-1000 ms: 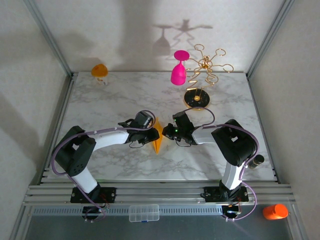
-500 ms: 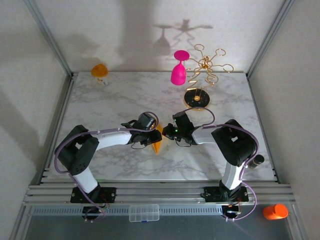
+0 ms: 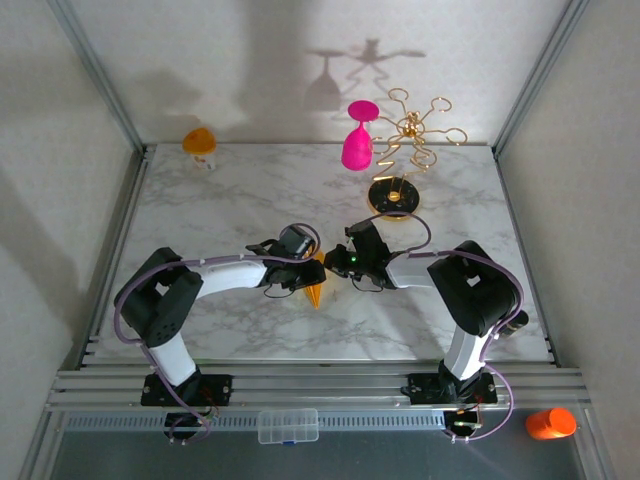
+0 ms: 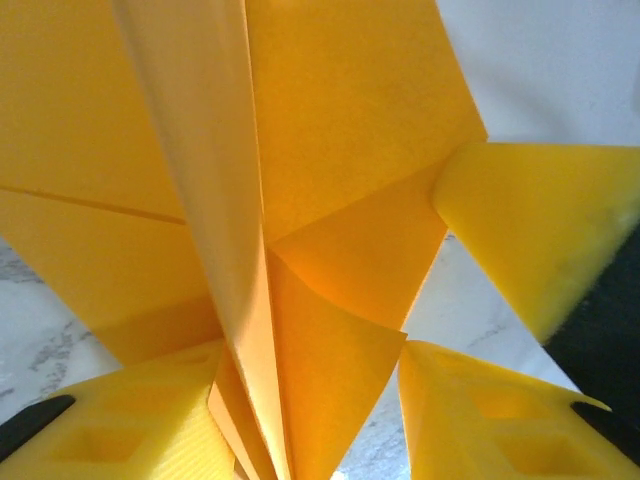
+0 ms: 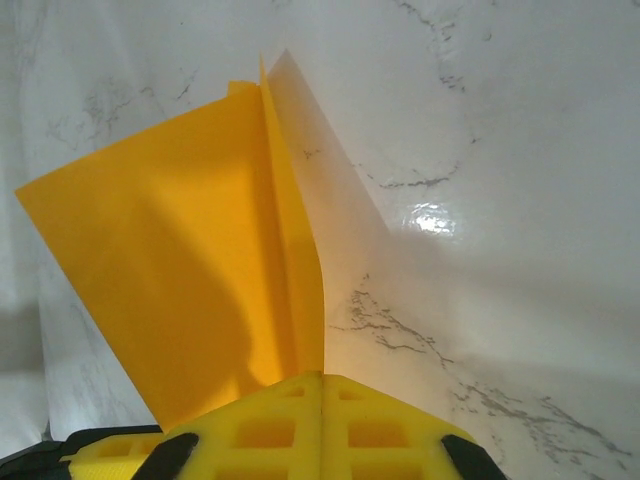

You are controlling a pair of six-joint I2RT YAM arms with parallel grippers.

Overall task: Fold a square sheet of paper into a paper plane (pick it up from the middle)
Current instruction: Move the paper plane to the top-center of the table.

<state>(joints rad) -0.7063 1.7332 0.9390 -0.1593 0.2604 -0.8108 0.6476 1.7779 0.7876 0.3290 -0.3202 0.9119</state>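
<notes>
Near mid-table (image 3: 220, 200), a bit toward its near edge, the paper plane (image 3: 316, 288) lies w/ long axis near–far, btw both arms. Right gripper (image 5: 322, 400) is clamped on its centre fold; left gripper (image 4: 310, 400) fingers stand apart astride the folds (nothing pinched, I judge).

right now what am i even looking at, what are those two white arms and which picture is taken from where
These are two robot arms bolted at the near edge of a marble table. The wide picture comes from a fixed camera above; the two close-ups come from a camera on each wrist. The right gripper is shut on a half-folded yellow-orange paper. The left gripper stands open around the same paper. At the back are a gold rack, a pink goblet and a small orange-topped cup.
</notes>
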